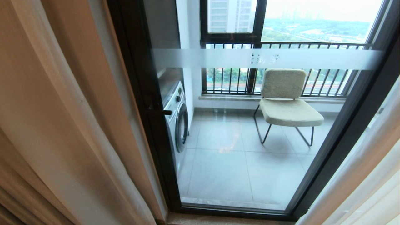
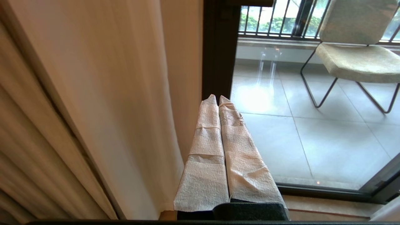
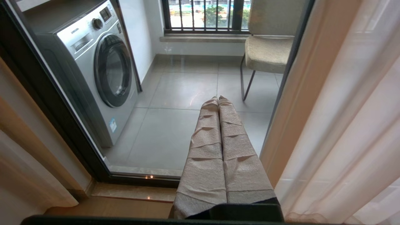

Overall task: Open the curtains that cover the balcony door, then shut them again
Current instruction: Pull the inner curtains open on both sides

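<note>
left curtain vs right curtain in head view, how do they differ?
The left curtain fills far more of the head view than the right curtain, which only shows in the lower corner. The left curtain is mostly beige-tan drape; the right curtain is mostly sheer white. Both are drawn aside, leaving the balcony door uncovered.

Bright daylight through balcony door (image 1: pixel 237 131) – glare on tiles, curtains (image 1: pixel 62 125) softly blurred

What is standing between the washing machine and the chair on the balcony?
Nothing stands there: the head view shows only bare grey floor tiles between the washing machine and the chair.
</note>
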Motion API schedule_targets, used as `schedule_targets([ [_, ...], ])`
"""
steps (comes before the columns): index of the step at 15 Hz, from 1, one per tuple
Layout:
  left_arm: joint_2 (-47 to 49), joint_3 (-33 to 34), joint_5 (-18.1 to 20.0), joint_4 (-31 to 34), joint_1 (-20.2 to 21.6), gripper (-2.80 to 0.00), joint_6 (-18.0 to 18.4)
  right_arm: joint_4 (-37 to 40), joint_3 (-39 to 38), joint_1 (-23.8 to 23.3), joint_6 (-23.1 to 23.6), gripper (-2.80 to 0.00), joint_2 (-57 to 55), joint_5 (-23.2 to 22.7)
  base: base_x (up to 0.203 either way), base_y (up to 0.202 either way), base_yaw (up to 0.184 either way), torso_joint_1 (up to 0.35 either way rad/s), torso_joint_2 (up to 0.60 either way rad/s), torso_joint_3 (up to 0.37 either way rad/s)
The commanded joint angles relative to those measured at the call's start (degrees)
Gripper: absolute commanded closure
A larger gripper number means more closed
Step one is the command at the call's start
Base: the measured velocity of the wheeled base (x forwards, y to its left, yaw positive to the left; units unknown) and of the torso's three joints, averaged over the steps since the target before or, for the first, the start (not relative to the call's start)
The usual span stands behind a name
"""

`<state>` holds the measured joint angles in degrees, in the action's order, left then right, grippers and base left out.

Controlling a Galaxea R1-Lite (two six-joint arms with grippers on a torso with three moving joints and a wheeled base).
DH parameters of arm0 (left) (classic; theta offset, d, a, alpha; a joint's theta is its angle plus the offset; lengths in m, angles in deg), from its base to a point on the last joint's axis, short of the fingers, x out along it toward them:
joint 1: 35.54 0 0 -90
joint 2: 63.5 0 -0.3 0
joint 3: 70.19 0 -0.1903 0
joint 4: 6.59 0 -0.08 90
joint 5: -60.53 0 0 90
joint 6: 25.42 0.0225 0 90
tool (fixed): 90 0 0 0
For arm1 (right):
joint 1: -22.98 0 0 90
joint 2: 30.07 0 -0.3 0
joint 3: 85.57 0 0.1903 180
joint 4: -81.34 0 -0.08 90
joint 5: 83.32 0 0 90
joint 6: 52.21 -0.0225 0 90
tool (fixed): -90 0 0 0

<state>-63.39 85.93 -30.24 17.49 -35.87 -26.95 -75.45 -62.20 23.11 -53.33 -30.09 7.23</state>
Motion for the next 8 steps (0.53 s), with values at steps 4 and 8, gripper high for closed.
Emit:
schedule_targets([
  [4,-0.1,0.1,0.0,-0.1,0.0,0.0,0.0,0.0,0.0,0.0,0.0,0.0,0.0,0.0,0.0,-0.191,-0.001,0.005,0.0,0.004],
  [8,-0.1,0.0,0.0,0.0,0.0,0.0,0.0,0.0,0.0,0.0,0.0,0.0,0.0,0.0,0.0,-0.19,-0.001,0.0,0.0,0.002],
])
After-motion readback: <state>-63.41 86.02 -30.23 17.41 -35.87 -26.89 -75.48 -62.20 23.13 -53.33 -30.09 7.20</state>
